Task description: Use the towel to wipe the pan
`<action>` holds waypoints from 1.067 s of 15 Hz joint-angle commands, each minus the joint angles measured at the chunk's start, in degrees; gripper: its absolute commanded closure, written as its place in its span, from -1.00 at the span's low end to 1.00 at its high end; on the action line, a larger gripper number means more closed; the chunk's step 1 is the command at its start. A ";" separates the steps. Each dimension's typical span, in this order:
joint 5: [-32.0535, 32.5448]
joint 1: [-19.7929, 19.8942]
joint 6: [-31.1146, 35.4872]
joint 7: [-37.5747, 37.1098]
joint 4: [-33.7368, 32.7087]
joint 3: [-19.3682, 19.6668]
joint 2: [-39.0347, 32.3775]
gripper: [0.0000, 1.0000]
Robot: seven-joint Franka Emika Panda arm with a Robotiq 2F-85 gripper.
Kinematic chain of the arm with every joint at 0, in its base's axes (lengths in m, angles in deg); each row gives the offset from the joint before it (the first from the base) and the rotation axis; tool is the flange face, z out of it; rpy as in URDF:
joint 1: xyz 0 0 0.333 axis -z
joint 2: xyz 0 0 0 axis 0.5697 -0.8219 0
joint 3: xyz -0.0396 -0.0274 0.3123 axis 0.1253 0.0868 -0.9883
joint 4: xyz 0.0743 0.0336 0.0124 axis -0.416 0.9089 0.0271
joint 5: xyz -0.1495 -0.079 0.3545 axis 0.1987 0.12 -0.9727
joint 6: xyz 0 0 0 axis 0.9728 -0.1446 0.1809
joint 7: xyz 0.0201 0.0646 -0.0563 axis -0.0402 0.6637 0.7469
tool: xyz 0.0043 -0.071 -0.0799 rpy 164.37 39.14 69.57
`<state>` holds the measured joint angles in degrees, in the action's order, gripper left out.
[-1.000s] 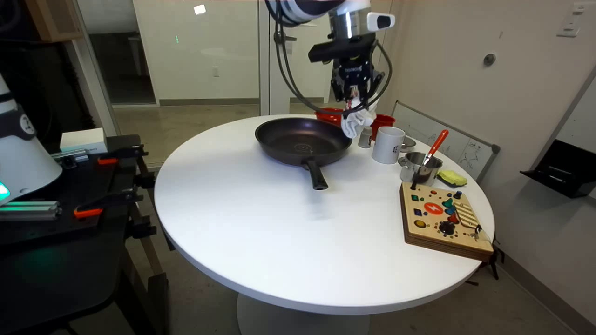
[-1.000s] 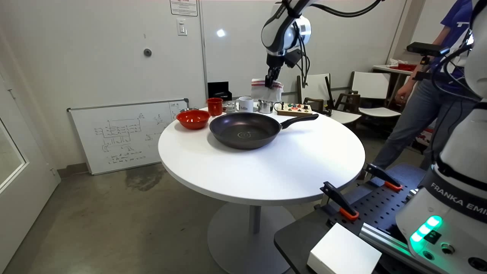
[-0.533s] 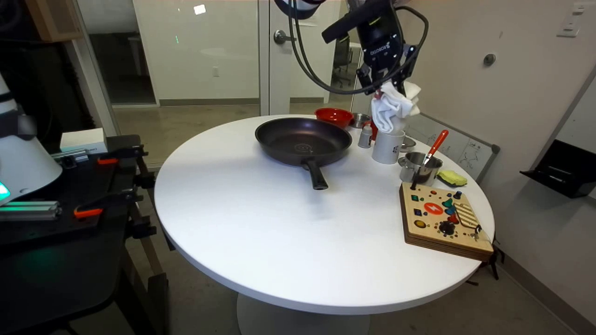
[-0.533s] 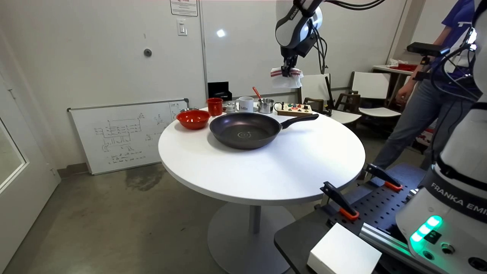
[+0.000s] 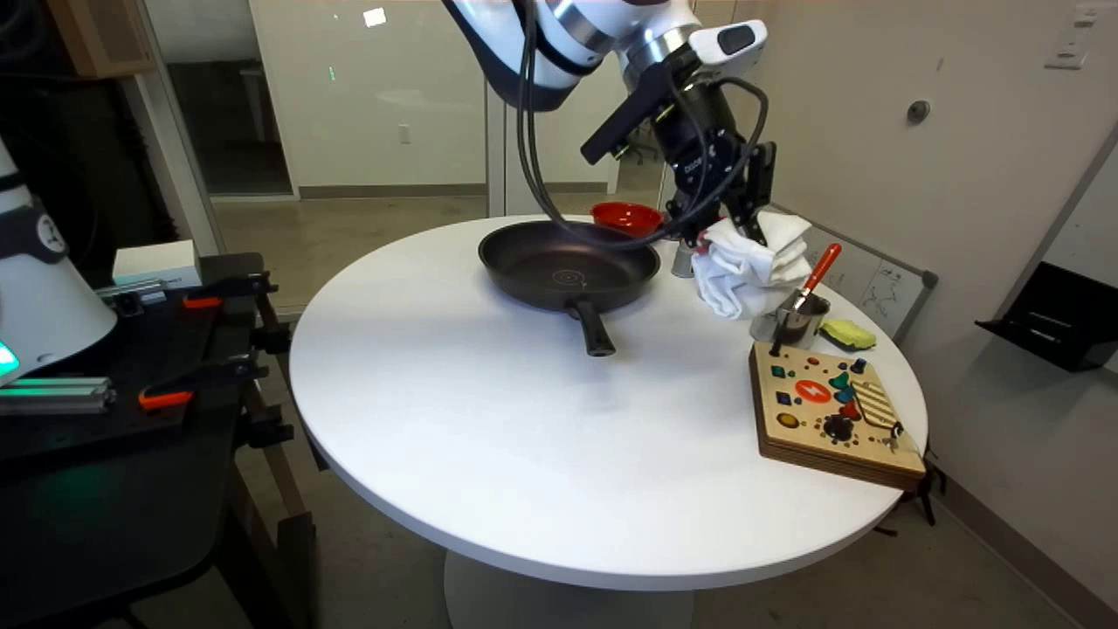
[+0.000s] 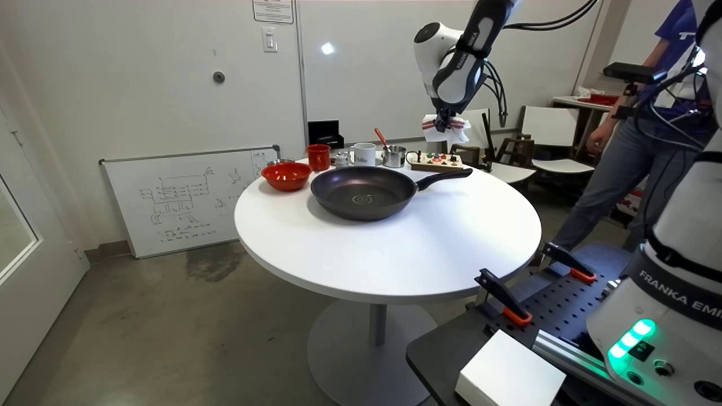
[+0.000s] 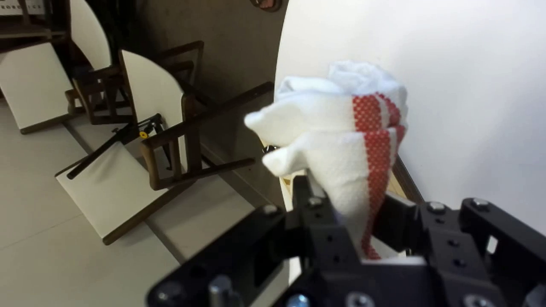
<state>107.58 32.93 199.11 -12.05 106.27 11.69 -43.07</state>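
End effector (image 7: 359,209) at same height now, tight on towel (image 7: 337,136)

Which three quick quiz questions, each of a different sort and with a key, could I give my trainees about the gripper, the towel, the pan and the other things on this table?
1. True or false: the gripper is closed on the towel, which is apart from the pan.

2. Multiple choice: which thing holds the red-handled utensil?
a) the white mug
b) the metal pot
c) the red bowl

3. Fill in the blank: in the wrist view, the towel is white with ____ stripes.

Key: 1. True. 2. b. 3. Red.
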 commanded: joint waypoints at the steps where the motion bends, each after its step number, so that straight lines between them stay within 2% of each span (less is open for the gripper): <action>1: 9.07 -2.84 4.22 -15.26 3.11 3.74 -2.02 0.90; 3: 13.26 -6.78 9.16 -23.78 4.21 8.41 -3.94 0.90; 6: 21.08 -11.26 13.82 -36.28 4.69 12.77 -6.51 0.90; 14: 33.04 -15.86 14.31 -55.15 5.01 14.65 -10.31 0.88; 15: 34.12 -15.98 14.21 -56.52 5.08 14.59 -10.46 0.16; 16: 35.31 -16.11 14.09 -58.00 5.10 14.61 -10.62 0.11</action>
<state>138.89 18.43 212.41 -64.59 111.33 24.55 -52.90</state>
